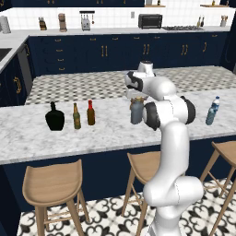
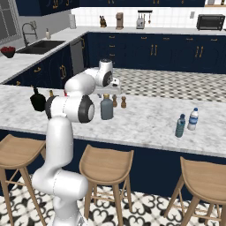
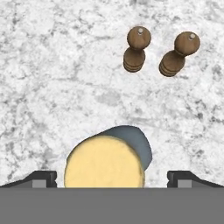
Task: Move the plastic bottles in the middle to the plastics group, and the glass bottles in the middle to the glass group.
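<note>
I am looking straight down through the hand camera at the grey bottle, its tan cap sitting between my two finger tips, which are standing fully apart with nothing held. So the hand is hovering released above this bottle, not yet gripping it. Beyond it two brown wooden shakers are standing close together on the marble desk.

From the right base camera the grey bottle is standing upright in the middle of the desk, just in front of my forearm. The blue bottle with the dark top is already standing beside the clear water bottle at the right end. At the left end the small red-brown bottle is standing next to the beer bottle and the round black bottle.

I am judging the grey bottle to be the last one left to sort, and I am in the approach step. The next move is calling for a straight descent until the fingers are bracketing the wide body below the cap, then a firm close. The bottle looks nearly as wide as my opening, so I am watching the centring closely; an off-centre descent could tip it.
</note>
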